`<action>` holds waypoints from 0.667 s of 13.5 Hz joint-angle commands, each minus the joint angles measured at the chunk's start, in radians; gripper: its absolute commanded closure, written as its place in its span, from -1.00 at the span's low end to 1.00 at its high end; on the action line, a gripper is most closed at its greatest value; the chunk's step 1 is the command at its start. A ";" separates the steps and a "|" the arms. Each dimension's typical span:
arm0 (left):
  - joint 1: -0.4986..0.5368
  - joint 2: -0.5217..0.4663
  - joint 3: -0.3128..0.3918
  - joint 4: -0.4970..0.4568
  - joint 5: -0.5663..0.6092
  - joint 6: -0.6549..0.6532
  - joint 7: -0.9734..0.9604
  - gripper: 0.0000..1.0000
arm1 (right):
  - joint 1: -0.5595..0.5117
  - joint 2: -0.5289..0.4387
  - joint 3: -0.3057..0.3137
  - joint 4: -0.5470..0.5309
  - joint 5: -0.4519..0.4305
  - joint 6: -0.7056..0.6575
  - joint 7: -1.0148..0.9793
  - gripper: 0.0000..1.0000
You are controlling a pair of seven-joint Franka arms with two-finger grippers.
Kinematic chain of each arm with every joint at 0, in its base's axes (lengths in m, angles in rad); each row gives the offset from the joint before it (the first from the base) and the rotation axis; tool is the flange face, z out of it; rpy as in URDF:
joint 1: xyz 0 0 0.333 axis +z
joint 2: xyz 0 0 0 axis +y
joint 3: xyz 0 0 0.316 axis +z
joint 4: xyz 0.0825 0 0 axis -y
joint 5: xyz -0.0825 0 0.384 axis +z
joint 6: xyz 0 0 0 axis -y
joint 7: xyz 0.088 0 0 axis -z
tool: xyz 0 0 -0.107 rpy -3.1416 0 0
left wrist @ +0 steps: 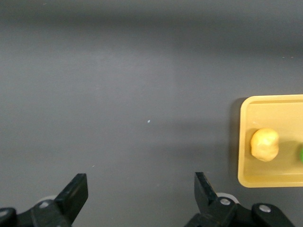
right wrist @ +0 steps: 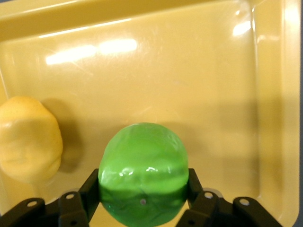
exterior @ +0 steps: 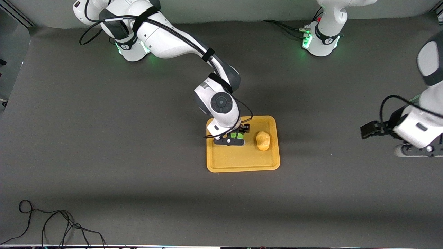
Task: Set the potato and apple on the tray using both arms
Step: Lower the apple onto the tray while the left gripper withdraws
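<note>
Apple (right wrist: pixel 142 172) in right claw (right wrist: pixel 142 198) — over tray (exterior: pixel 242 162), potato (exterior: pixel 263 140) beside

Green apple (right wrist: pixel 142 172) (gripped) beside potato (exterior: pixel 263 140) on tray (exterior: pixel 242 162).

3 cams: one high overview, two wrist cams.

Your front cam sits high, looks down across the table (exterior: pixel 104 138) at both bases, whole scene far off. Left wrist cam rides well off the tray (left wrist: pixel 272 177) toward the left arm's end, seeing it from above from a distance. Right wrist cam is tight over the tray floor. All three share the tray, potato (exterior: pixel 263 140) and apple (right wrist: pixel 142 172).
</note>
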 commanded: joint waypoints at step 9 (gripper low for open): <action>0.070 -0.388 -0.008 -0.405 -0.002 0.141 0.020 -1.00 | -0.008 0.051 -0.010 0.044 -0.027 -0.001 0.027 0.15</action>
